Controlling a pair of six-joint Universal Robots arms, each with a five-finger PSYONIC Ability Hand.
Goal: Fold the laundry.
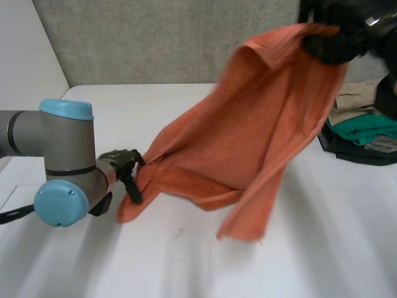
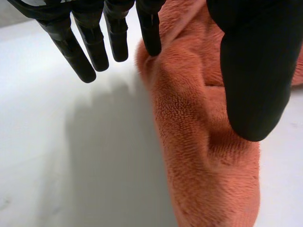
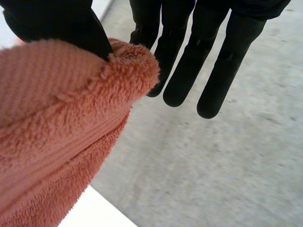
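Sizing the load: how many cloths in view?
4. The orange towel is held between the left hand and the right hand; a beige cloth, a teal cloth and a grey cloth lie piled in the black container. More may be hidden underneath.

left hand (image 1: 127, 167): I am holding it low, pinching the cloth (image 1: 248, 136) with my thumb | right hand (image 1: 335, 40): I am raising it high, pinching the cloth, other fingers (image 3: 213, 71) straight
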